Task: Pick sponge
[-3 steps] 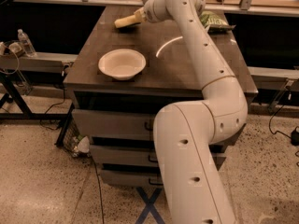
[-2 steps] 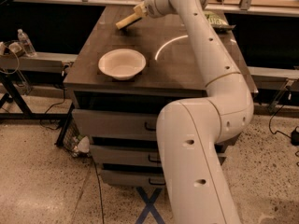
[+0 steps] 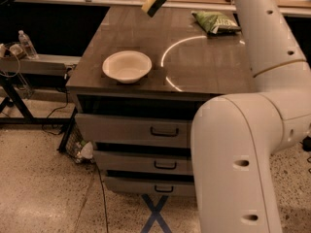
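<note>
The sponge (image 3: 155, 0) is a pale-yellow block with a darker face. It hangs tilted in the air above the far edge of the dark wooden table (image 3: 204, 72). Its upper end runs to the top edge of the camera view. My gripper is right there above the sponge, almost wholly cut off by the top edge, and it holds the sponge clear of the table. My white arm (image 3: 243, 149) fills the right side of the view and rises past the table's right half.
A white bowl (image 3: 127, 66) sits near the table's front left. A green snack bag (image 3: 216, 21) lies at the far right. Drawers (image 3: 165, 131) are below the top. A water bottle (image 3: 26, 43) stands on a stand at the left.
The sponge has risen off the table's far end and moved up with the gripper. My arm now sits closer to the camera.
</note>
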Robot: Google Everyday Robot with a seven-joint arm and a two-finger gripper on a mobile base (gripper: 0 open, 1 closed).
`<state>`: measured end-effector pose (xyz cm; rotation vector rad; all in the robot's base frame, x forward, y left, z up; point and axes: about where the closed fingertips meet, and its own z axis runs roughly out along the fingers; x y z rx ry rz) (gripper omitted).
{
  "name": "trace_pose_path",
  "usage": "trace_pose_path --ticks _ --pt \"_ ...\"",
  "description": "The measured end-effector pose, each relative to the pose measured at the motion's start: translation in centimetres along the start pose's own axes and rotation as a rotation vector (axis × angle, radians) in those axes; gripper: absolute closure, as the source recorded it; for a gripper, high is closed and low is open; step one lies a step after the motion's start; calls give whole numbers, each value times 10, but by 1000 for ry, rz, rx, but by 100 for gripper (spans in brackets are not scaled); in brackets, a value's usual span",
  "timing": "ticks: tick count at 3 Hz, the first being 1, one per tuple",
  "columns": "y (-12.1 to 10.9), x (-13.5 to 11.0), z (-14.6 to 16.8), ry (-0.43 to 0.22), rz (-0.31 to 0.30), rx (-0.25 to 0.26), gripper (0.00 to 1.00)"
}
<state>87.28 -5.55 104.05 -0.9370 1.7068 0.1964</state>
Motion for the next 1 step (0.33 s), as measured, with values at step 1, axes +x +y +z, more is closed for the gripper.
trace_pose_path --ticks 1 --pt "1 -3 -3 0 -2 -2 100"
